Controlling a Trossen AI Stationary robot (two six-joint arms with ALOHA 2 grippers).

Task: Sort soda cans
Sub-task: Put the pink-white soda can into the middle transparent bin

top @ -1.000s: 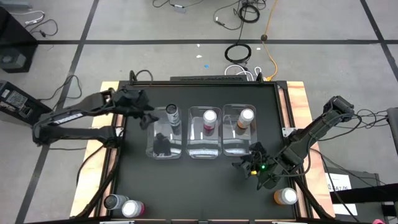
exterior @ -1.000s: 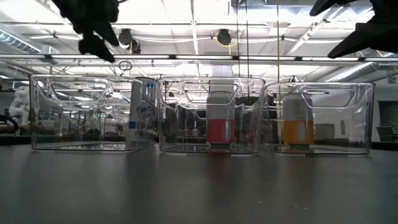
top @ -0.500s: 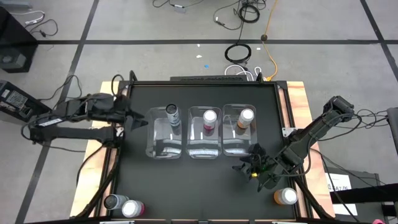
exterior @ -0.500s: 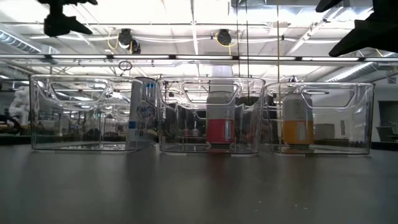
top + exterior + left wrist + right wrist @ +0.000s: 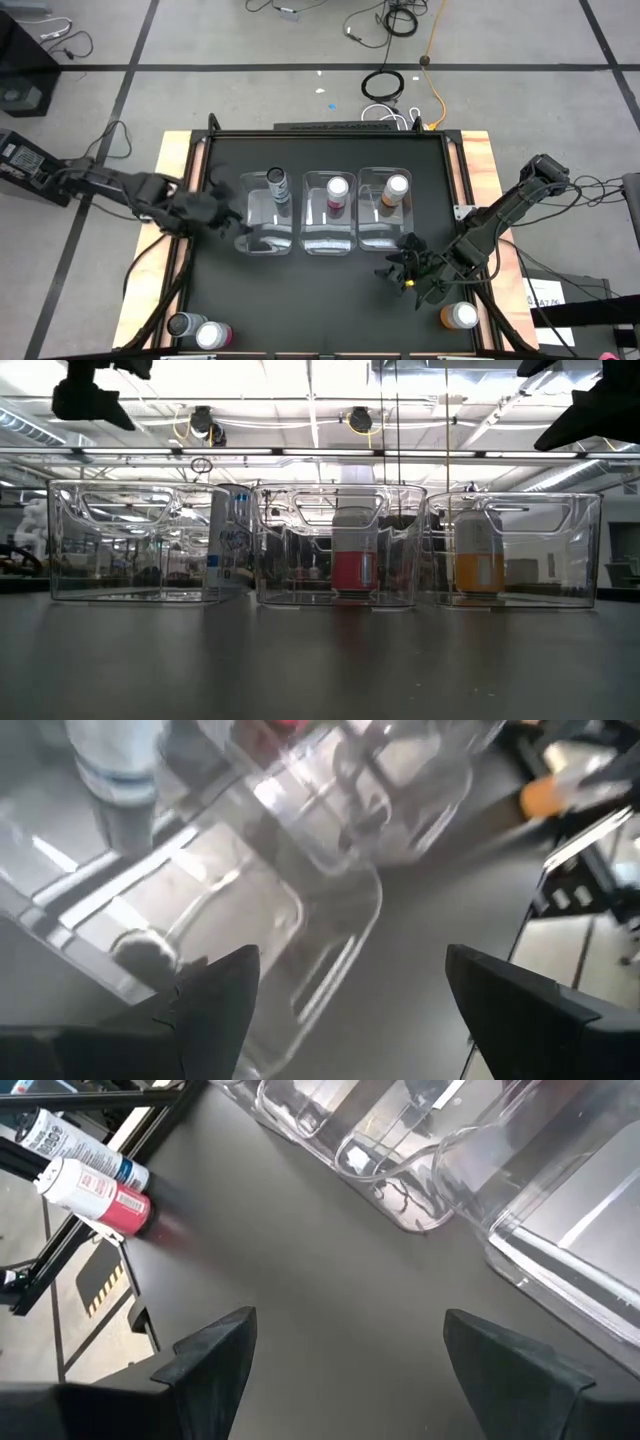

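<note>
Hovering at the left edge of the black surface [image 5: 320, 300], the left gripper [image 5: 222, 218] sits just beside the left bin [image 5: 262, 235], fingers spread wide, holding nothing. 2 cans stand at the front-left corner of the surface: a dark grey can [image 5: 183, 324] and touching it a pink can [image 5: 211, 335]; the right wrist view shows these same 2 far off. 3 clear bins sit in a row mid-surface. Left bin has a dark grey can [image 5: 277, 184] upright at its back end. Middle bin [image 5: 328, 235] has a pink can [image 5: 337, 192] upright, back end too. Right bin [image 5: 380, 235] has an orange can [image 5: 394, 190] upright, back end. Low view shows all 3 binned cans standing inside their own bins. Right gripper [image 5: 406, 263] hangs above the surface just in front of the right bin, fingers wide apart, empty. 1 more orange can [image 5: 459, 316] stands at the front-right corner, near the right gripper but apart from it.
</note>
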